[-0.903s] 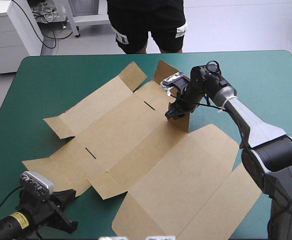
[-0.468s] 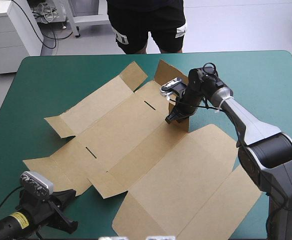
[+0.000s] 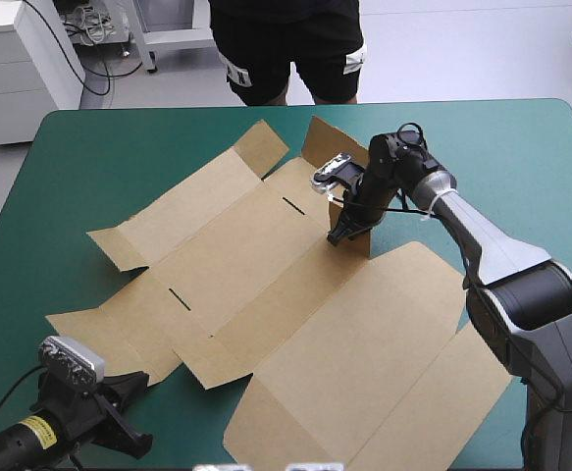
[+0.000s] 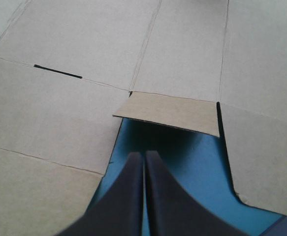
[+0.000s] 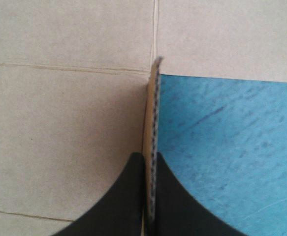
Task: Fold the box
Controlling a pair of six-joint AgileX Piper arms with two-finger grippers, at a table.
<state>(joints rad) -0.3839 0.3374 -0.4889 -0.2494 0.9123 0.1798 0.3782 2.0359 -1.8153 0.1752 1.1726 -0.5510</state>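
Pinching an upright flap [image 3: 327,142] of the box [image 3: 266,265], the right gripper [image 3: 341,234] has its black fingers all but closed. The right wrist view shows the board's cut edge clamped between them. The box itself is a cut brown sheet lying flat on the teal-green table [image 3: 119,147]. It spreads across the middle, from near the far edge down toward the near right corner. Its main creases run from the near-left side toward the far-right side.

The held flap stands at the far-right end of the central panels, with the flat board on one side of it and bare cover on the other. What comes next probably turns on that hinge: the flap is joined to the sheet at its crease, so the right arm can pull it to the left, turning the whole sheet on the table.

The left gripper [image 4: 144,155] sits by the near left corner, fingers pressed together on nothing. It points at a small flap [image 4: 173,113] at the sheet's opposite end and is well apart from the raised one, so the right arm is clearly nearer the work.
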